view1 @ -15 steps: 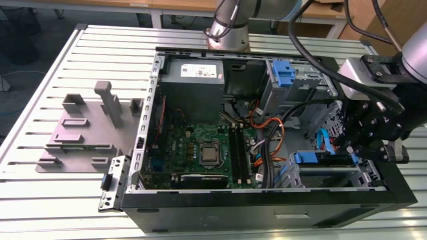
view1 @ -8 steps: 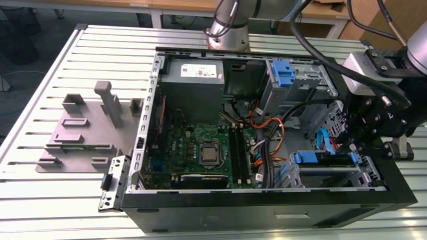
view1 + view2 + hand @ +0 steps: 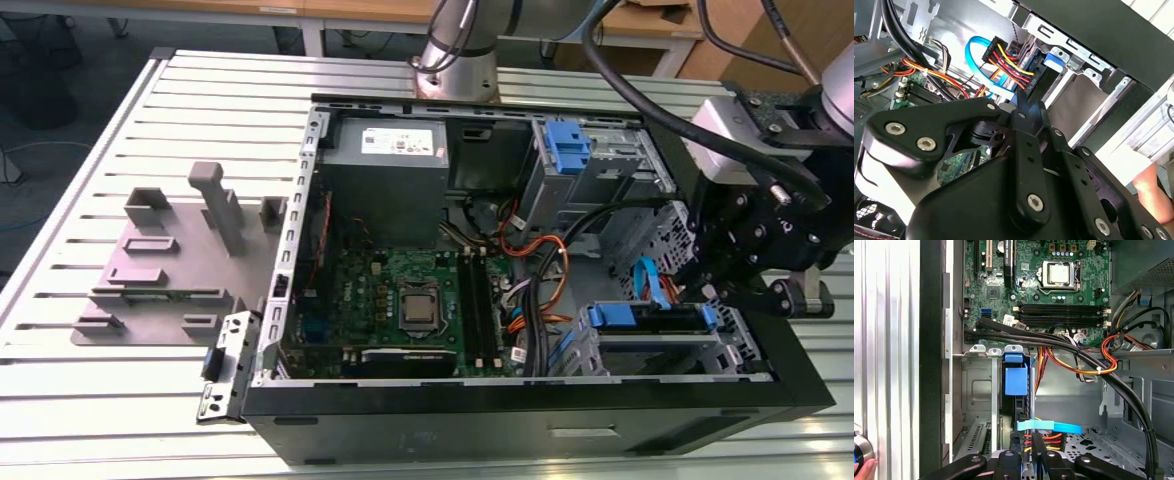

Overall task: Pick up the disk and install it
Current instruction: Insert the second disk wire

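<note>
Your black claw [image 3: 1023, 102] is closed, fingers together, above the blue-framed silver disk [image 3: 647, 318], which sits in the open computer case [image 3: 534, 425] bay toward the table [image 3: 134, 400] edge on the exterior view's right. Adjacent red-yellow cables [image 3: 1009, 60] could snag the claw.

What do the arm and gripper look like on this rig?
The arm is a silver-grey metal tube, with a light grey block near the wrist. Thick black cables loop alongside it. The gripper is matte black, built from flat linkage bars pinned with silver socket-head screws. No markings are visible on it.
</note>
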You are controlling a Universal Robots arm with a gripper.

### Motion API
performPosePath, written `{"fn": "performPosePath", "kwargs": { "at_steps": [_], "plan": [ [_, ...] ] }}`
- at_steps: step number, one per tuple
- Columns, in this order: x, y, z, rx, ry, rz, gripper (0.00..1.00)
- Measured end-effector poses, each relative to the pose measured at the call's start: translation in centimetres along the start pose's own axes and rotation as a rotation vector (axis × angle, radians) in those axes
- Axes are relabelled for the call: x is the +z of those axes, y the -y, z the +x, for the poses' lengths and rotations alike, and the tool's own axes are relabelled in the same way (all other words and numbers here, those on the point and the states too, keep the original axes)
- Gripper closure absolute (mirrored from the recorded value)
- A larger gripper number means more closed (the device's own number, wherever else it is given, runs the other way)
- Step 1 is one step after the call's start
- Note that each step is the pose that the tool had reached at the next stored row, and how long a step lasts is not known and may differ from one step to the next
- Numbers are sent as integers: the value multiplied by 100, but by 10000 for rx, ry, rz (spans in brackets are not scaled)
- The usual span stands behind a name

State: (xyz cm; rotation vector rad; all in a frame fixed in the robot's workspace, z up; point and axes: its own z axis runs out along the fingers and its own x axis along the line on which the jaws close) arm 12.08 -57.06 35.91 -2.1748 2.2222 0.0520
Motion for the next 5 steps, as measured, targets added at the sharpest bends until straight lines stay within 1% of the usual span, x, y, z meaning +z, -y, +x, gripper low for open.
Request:
{"fn": "performPosePath", "kwargs": {
  "at_steps": [5],
  "plan": [
    [-13, 0, -1, 0, 0, 0, 76]
  ]
}}
